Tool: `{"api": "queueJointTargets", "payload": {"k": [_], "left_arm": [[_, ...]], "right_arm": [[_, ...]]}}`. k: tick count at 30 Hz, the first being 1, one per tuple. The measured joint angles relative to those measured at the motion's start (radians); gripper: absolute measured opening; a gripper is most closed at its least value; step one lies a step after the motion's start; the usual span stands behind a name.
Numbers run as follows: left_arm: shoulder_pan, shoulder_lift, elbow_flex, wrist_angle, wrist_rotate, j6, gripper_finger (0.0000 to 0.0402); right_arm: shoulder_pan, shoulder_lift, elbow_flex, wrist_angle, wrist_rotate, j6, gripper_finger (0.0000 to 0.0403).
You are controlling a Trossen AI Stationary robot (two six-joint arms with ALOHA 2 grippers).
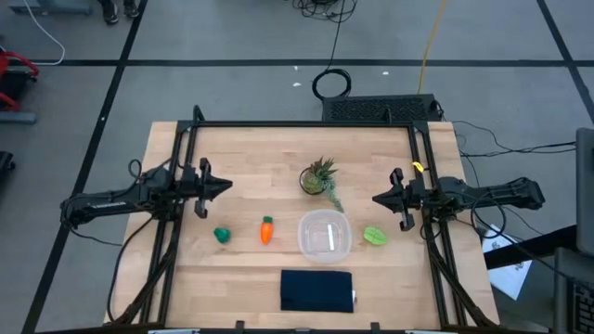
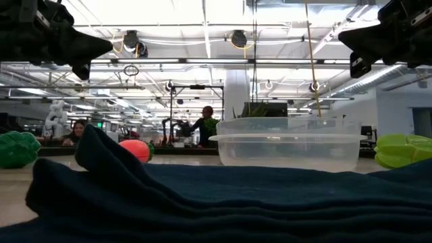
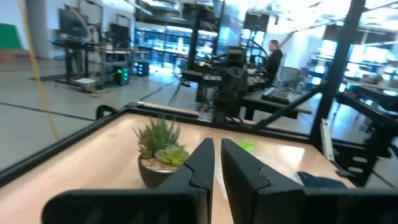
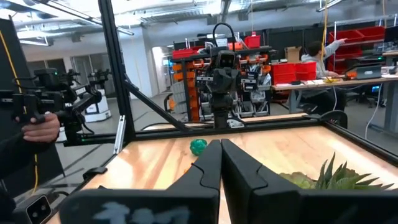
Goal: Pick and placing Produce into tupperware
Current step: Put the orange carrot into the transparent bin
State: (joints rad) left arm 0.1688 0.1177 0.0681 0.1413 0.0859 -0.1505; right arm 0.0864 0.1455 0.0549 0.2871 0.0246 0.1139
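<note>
The clear tupperware (image 1: 324, 236) sits on the table near its middle, also in the low view (image 2: 286, 142). The orange carrot (image 1: 266, 230) and the dark green piece (image 1: 222, 235) lie to its left; the lime-green piece (image 1: 375, 236) lies to its right. In the low view the dark green piece (image 2: 17, 148) and the lime-green piece (image 2: 402, 150) rest on the tabletop. My left gripper (image 1: 226, 186) hovers shut above the table's left side, beyond the dark green piece. My right gripper (image 1: 377, 199) hovers shut at the right side, beyond the lime-green piece. Both point toward the table's middle.
A spiky potted plant (image 1: 319, 178) stands just beyond the tupperware. A dark navy folded cloth (image 1: 316, 289) lies at the near edge, filling the low view's foreground (image 2: 216, 202). A black frame (image 1: 306, 124) borders the table. People show in the room behind.
</note>
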Motion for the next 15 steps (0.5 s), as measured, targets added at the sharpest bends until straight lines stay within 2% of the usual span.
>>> {"api": "queueJointTargets", "payload": {"k": [3,8,15], "left_arm": [[0.000,0.000,0.000,0.004,0.006,0.044,0.0031],[-0.012,0.000,0.000,-0.039,0.101,0.128,0.0030],[-0.064,0.000,0.000,-0.070,0.044,0.175,0.0030]], "right_arm": [[0.000,0.000,0.000,-0.014,-0.001,0.019,0.0000],[0.000,0.000,0.000,-0.045,-0.025,0.030,0.0000],[0.000,0.000,0.000,-0.052,-0.027,0.031,0.0000]]}}
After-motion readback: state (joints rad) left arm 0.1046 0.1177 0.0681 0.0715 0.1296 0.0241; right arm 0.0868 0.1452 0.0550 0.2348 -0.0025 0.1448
